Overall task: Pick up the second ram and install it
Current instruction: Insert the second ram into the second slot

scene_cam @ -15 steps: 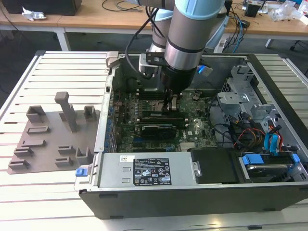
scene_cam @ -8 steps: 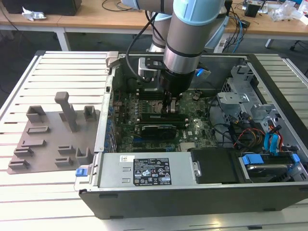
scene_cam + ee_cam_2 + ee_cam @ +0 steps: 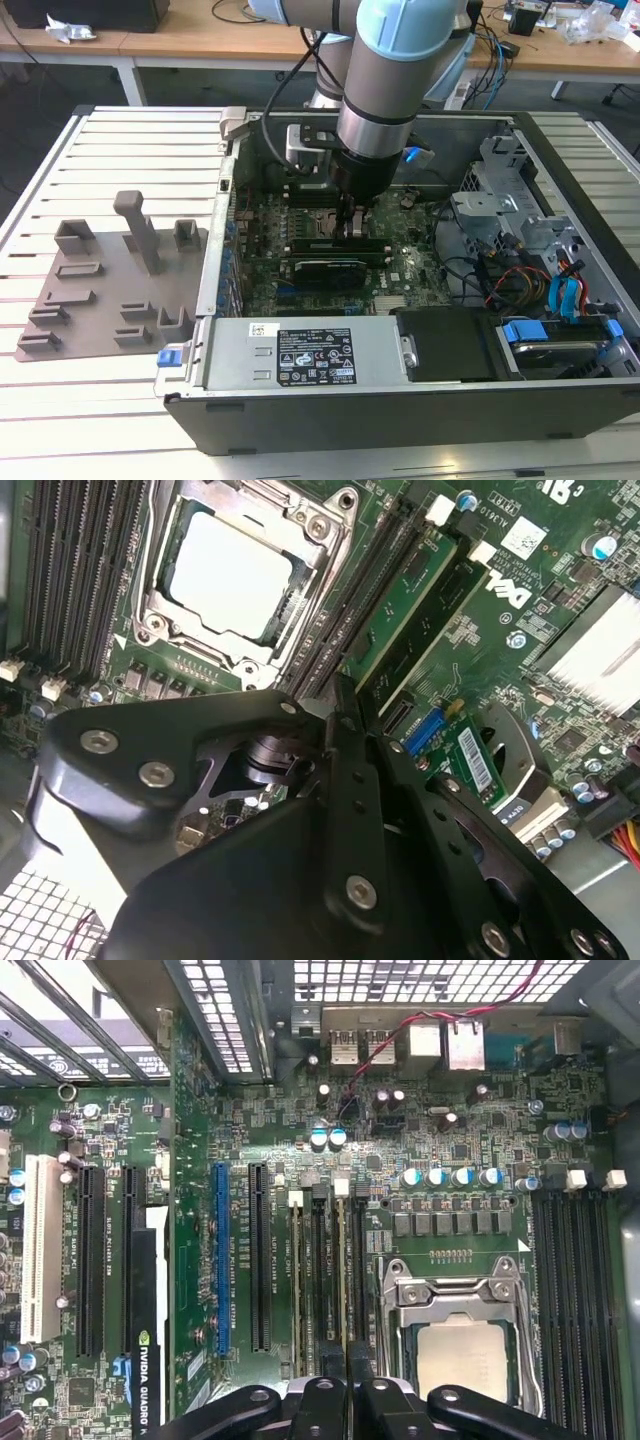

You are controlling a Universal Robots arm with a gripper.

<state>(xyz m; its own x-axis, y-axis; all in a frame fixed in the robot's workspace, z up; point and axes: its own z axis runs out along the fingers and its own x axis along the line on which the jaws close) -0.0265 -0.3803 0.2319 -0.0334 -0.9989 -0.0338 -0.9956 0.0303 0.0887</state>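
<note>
- Inside an open computer case (image 3: 300, 420) lying on its side, a green motherboard (image 3: 400, 270) faces up, crowded with slots and small parts.
- Near the board's middle sits the square metal-framed CPU socket (image 3: 235, 575), its pale chip exposed; it also appears in the first wrist view (image 3: 460, 1335).
- Rows of long dark memory slots (image 3: 325, 1270) run beside the socket, with more rows (image 3: 575, 1280) on its other side.
- Toward the exterior view's right, the case holds a tangle of coloured cables (image 3: 555, 285) and a drive bay with blue clips (image 3: 545, 335).
- Along the case's near edge lies a grey power supply (image 3: 310, 355) with a white label.
- On the exterior view's left, outside the case, a flat grey fixture plate (image 3: 100, 290) carries several grey plastic blocks.
- Everything rests on a pale slatted metal table (image 3: 130, 140); wooden desks (image 3: 200, 35) stand behind it.
- From above, the robot arm (image 3: 395, 70), grey with light blue joints, reaches straight down into the case, partly hiding the board's centre.
- At its tip, the black gripper (image 3: 340, 695) points down at the memory slots next to the socket, its fingers drawn close together.
- In the second wrist view, the second ram (image 3: 415, 610), a long green stick with dark chips, stands on edge in a slot just beyond the fingertips.
- Whether the fingers are pinching the stick or merely touching it, I cannot tell.
</note>
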